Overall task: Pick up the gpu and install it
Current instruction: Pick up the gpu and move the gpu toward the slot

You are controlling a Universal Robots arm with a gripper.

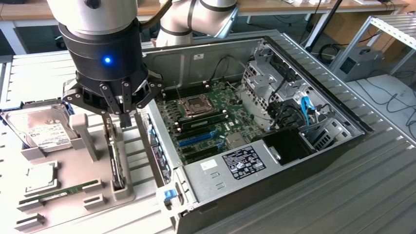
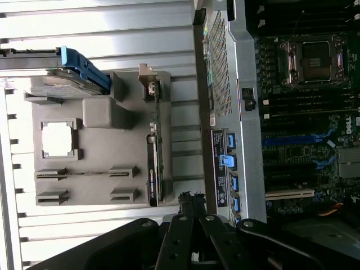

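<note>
The gpu (image 1: pixel 116 165) is a slim black card standing on its edge in a slot of the grey holder (image 1: pixel 81 146), to the exterior view's left of the open computer case (image 1: pixel 325 151). My gripper (image 1: pixel 124 121) hangs well above the table, between the card and the case, fingers shut together with nothing between them. In the wrist view the gpu (image 2: pixel 154 163) lies along the holder (image 2: pixel 101 112), and the gripper (image 2: pixel 191 205) is a short way off it, toward the case wall (image 2: pixel 236 84).
On the holder also sit a silver hard drive (image 1: pixel 39 130), a square CPU (image 1: pixel 40 178) and a green RAM stick (image 1: pixel 62 191). The case lies open with the motherboard (image 1: pixel 208 117) and its blue slots (image 1: pixel 198 139) exposed. Ribbed metal table (image 1: pixel 312 204) all around.
</note>
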